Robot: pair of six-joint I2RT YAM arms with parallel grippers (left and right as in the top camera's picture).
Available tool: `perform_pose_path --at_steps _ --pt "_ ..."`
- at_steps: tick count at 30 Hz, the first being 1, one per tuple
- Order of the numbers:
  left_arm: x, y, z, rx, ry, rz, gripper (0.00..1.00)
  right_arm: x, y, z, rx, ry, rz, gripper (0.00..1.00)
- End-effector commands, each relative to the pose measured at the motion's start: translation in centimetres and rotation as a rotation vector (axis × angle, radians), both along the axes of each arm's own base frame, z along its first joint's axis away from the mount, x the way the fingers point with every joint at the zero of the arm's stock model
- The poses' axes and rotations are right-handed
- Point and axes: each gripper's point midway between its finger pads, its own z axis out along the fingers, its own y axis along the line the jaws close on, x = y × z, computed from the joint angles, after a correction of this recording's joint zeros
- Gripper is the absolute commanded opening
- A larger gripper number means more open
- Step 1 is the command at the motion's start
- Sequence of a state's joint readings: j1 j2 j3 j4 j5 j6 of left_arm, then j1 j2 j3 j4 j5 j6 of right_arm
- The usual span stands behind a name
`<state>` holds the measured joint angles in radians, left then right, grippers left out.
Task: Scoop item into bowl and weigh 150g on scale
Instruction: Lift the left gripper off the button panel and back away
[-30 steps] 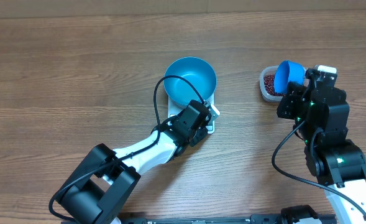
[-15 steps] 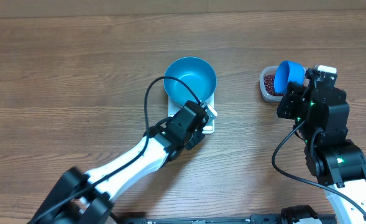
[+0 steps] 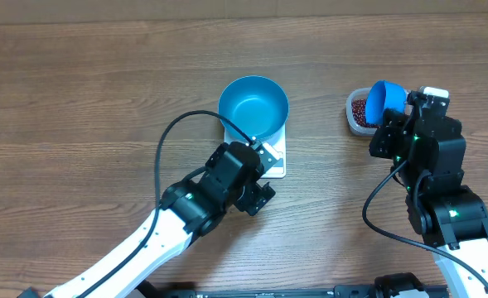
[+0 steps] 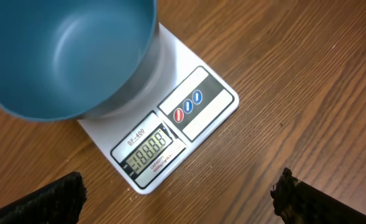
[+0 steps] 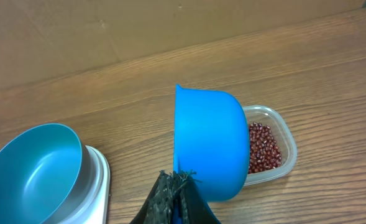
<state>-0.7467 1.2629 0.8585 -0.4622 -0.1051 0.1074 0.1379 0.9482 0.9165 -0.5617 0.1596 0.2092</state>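
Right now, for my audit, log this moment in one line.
left gripper: jaws open, empty, by lit scale | bowl: empty, on scale | right gripper: shut on scoop above tub of beans

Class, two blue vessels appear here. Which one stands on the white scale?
The deep blue bowl, empty, stands on the scale. The smaller blue scoop is gripped by the right gripper, near the clear tub.

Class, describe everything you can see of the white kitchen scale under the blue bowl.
The scale is a flat white square with rounded corners, plastic-looking. Its panel carries a display filled with digits, the marking SF-400, and three oval buttons, one red and two blue. It lies on the wooden table, and the empty blue bowl stands on its platform. Nothing else touches it.
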Motion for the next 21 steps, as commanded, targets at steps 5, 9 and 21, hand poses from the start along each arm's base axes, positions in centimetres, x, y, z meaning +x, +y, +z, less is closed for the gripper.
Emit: perform_pose_path --at_steps 5,9,21 --pt "-0.4 0.4 3.1 -0.098 -0.049 0.048 1.00 0.1 0.0 1.6 0.006 -0.031 0.001 0.04" --pt "-0.3 1.0 4.4 -0.142 -0.067 0.086 0.99 0.0 0.0 1.3 0.005 -0.022 0.002 0.04" --pt "-1.0 4.5 6.8 -0.225 -0.054 0.170 1.00 0.0 0.0 1.3 0.005 -0.022 0.001 0.04"
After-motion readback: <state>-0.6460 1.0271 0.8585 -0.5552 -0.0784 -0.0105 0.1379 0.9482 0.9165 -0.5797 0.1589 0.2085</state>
